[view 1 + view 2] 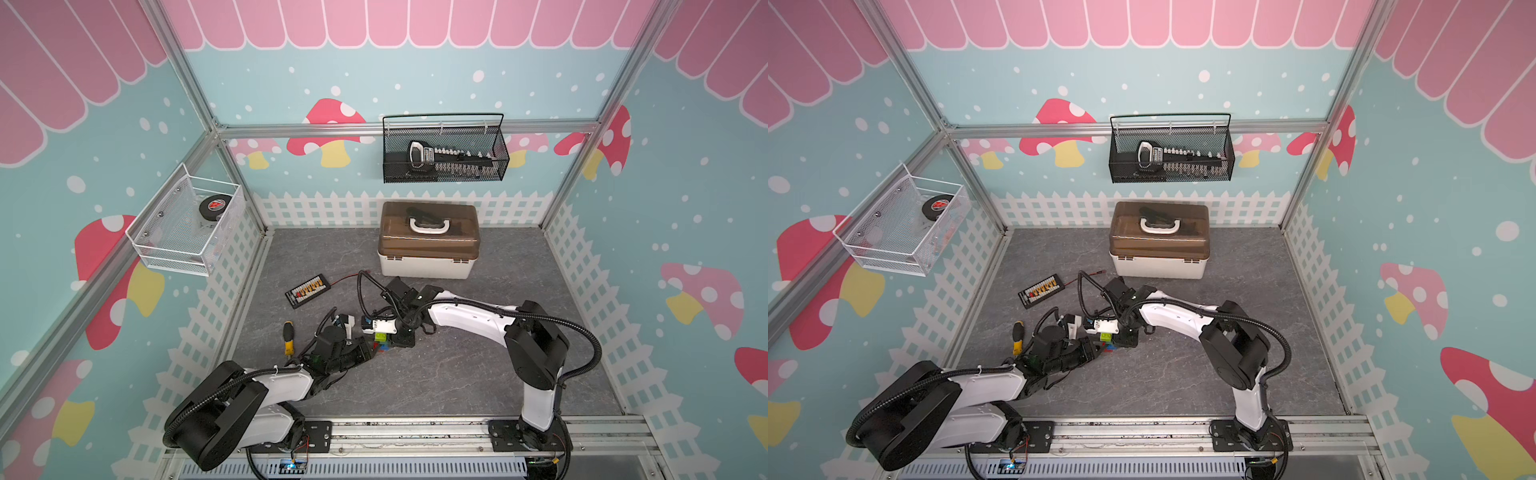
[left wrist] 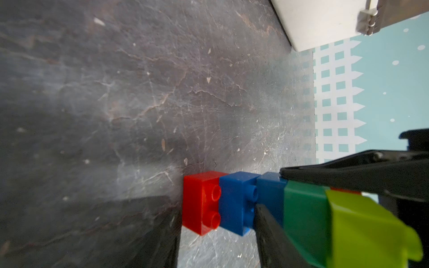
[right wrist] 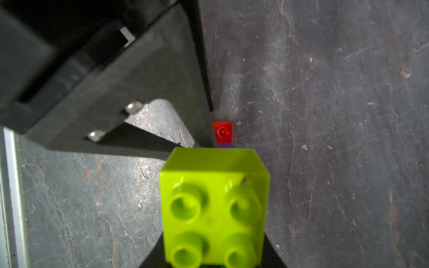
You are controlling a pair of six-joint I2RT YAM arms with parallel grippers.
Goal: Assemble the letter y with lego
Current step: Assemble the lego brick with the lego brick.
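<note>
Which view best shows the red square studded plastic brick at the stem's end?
Left wrist view: the red brick shows close, studs and joint to the blue square brick clear. Right wrist shows only a sliver; top views barely resolve it.

letter y (image 2: 271,195): red tail brick (image 2: 200,201), two blue stem bricks (image 2: 236,204), dark green bar (image 2: 306,215), lime-green tip brick (image 2: 366,229).
worktop (image 1: 457,374): dark grey, pale marbled veins.
storage box (image 1: 428,266): white base, translucent brown lid, white handle.
walls (image 1: 291,83): teal, white dots, pink scallops, red and pink mushrooms, white picket fence.
black mesh basket (image 1: 496,160); white mesh basket (image 1: 166,249).
screwdriver (image 1: 288,338): yellow and black.
</note>
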